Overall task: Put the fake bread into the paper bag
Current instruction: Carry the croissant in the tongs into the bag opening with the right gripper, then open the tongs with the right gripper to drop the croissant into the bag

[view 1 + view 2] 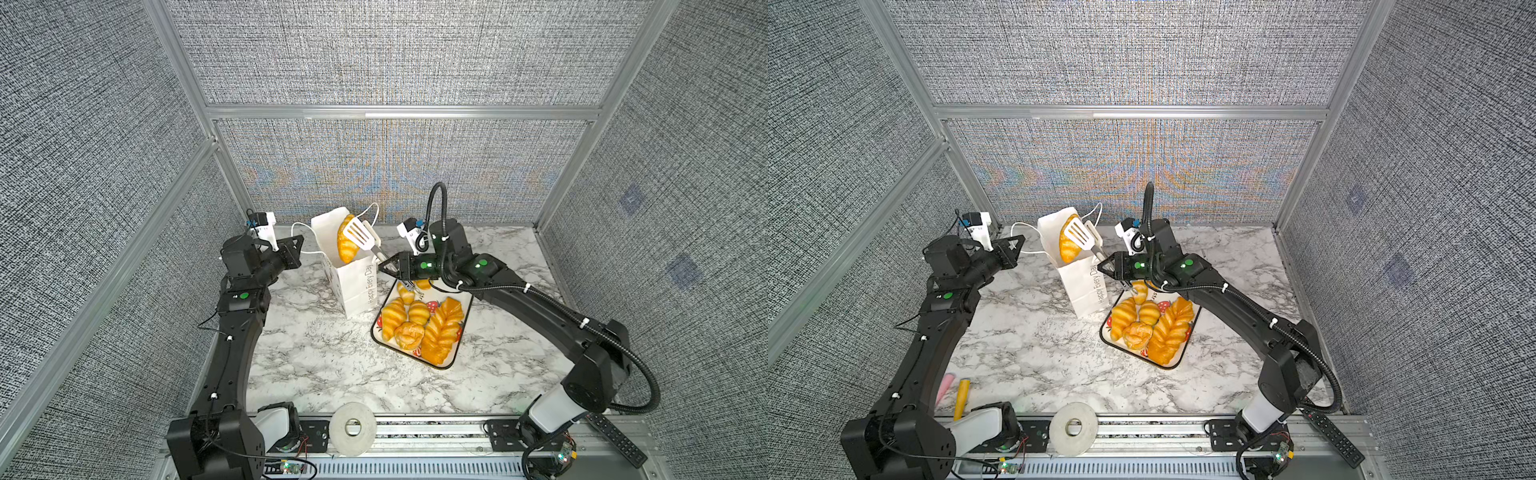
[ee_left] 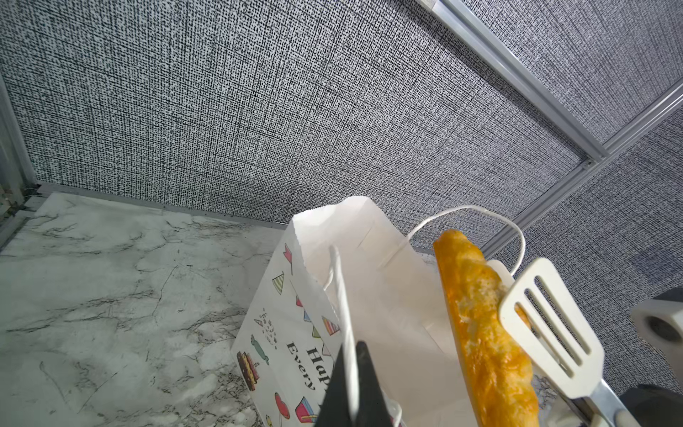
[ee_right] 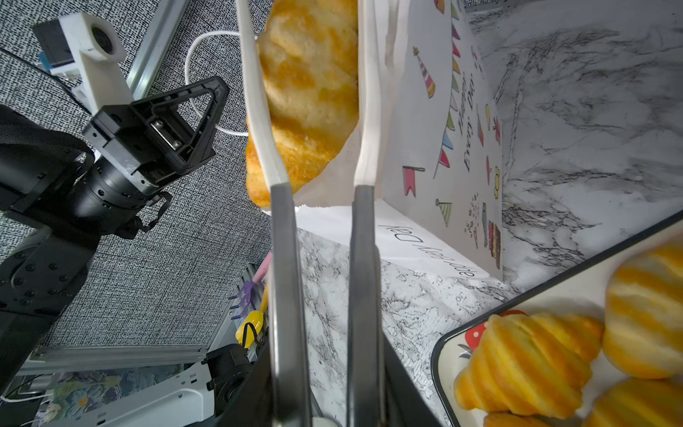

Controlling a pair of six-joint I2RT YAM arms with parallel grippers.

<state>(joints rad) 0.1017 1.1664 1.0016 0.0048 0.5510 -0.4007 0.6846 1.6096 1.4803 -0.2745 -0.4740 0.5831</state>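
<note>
- One croissant [image 1: 347, 245] of the fake bread hangs at the mouth of the paper bag [image 1: 353, 291]. We cannot tell how much of it is already inside the rim.
- The bag stands upright near the middle of the far edge of the table [image 1: 316, 365].
- The right gripper [image 1: 386, 266] is closed around the metal arms of the tongs [image 1: 360, 235]. Their two white heads stand apart by the thickness of the croissant, which sits between them. We cannot tell how firmly they press it.
- The left gripper [image 1: 296, 245] is fully closed on one cord handle [image 2: 343, 295] and draws that side outward.
- Several more pieces lie on the tray [image 3: 554, 281], just beside the bag.
- If the tongs release too early, we think the croissant may catch on the paper rim and fall onto the table.
- A hard pull on the cord, or a push from the tongs, could tip the light bag over.
</note>
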